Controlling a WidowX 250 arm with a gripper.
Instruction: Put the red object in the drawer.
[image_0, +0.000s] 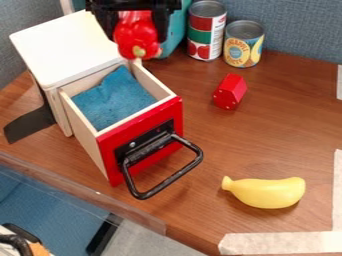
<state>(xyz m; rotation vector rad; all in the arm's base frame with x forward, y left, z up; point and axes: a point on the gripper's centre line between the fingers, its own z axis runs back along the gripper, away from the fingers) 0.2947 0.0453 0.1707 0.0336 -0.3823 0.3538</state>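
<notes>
Black gripper (139, 36) hangs near the drawer's (169, 113) rear, clasping a red toy pepper (135, 41); blue cloth (113, 100) lies inside the drawer.

I had a way down into the open drawer (82, 123), between the cabinet top (65, 47) and jutting handle (170, 177).

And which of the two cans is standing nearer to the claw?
The taller can, with the red and green label. The shorter can, with a yellow label, stands farther from the claw.
</notes>
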